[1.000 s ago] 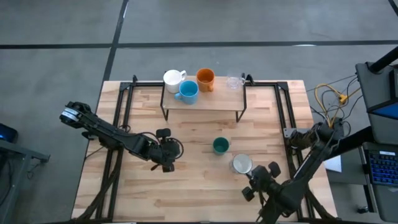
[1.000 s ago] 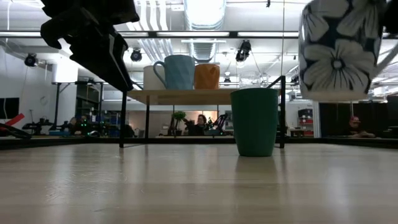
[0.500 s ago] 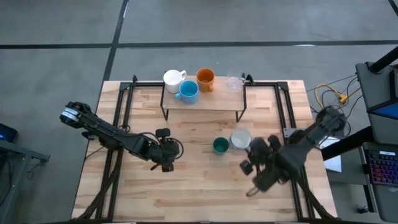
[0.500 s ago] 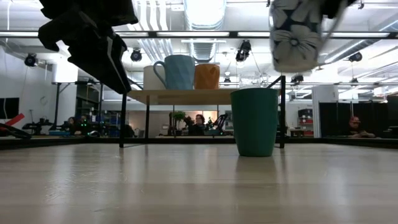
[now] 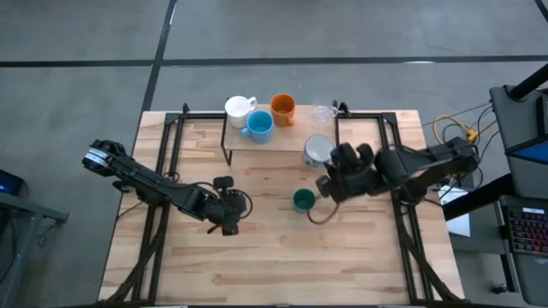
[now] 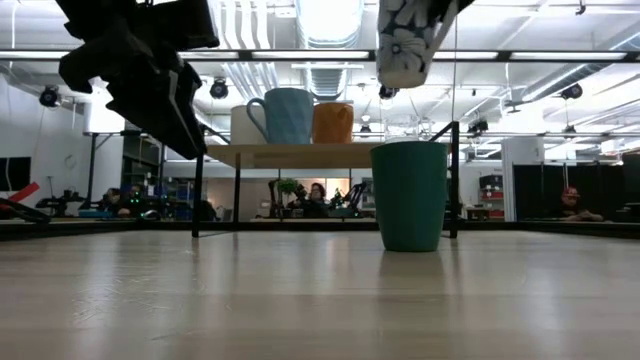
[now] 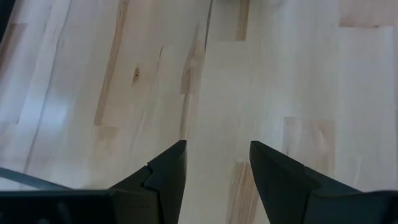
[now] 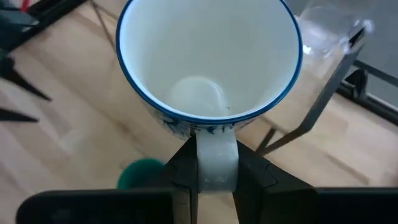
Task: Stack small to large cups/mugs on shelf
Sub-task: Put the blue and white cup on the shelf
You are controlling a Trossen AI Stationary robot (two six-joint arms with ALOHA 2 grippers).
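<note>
One patterned mug, handle pinched in right gripper, hovering over shelf front-right; needs lowering. Left gripper idling half-open, empty.

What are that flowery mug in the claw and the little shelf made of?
The flowery mug looks like glazed ceramic: a glossy white inside, a blue rim and a thick handle. The shelf seems to be a pale wood board on thin black legs, probably metal.

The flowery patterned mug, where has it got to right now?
The patterned mug hangs in the air, held by its handle in the right gripper, over the right end of the shelf, between the clear glass and the teal cup.
</note>
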